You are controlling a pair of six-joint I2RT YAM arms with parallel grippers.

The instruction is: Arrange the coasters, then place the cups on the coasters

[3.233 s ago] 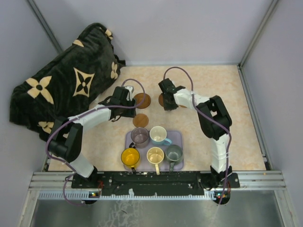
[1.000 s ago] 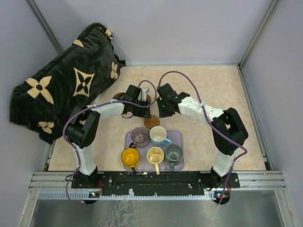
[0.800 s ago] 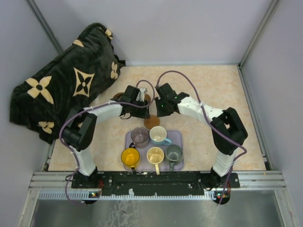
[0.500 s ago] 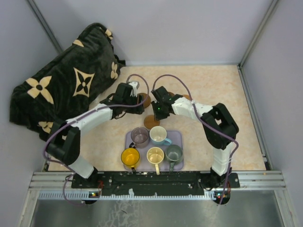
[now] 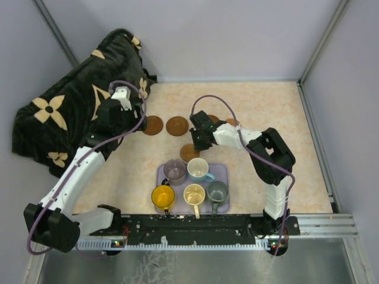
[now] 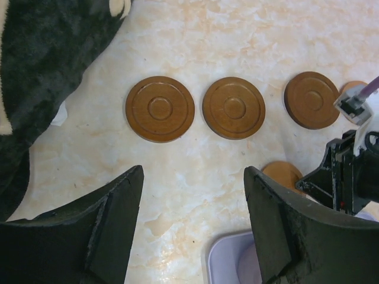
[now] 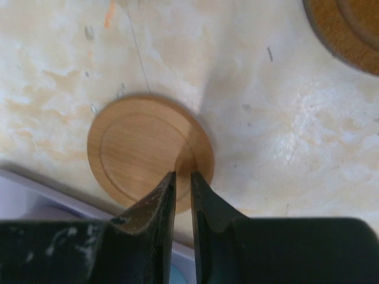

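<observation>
Three dark brown coasters lie in a row on the table (image 6: 160,108) (image 6: 234,107) (image 6: 312,100), with a small light coaster (image 6: 353,87) just past the third. Another small light coaster (image 7: 148,151) lies next to the tray's far edge. My right gripper (image 7: 182,175) is shut, only a thin slit between its jaws, its tips over this coaster's right part. My left gripper (image 6: 194,171) hangs open and empty, high above bare table near the row. The five cups stand on the lavender tray (image 5: 224,170): purple-grey (image 5: 175,170), white-and-blue (image 5: 198,170), yellow (image 5: 163,196), cream (image 5: 194,194), grey-green (image 5: 217,191).
A dark blanket with cream flower shapes (image 5: 77,112) is heaped at the table's left rear, close to the leftmost coaster. Grey walls and metal posts close in the table on three sides.
My left arm has pulled back to the left and risen, and its jaws have opened. The two left dark coasters now lie uncovered side by side. My right gripper has shifted onto the small coaster by the tray.
</observation>
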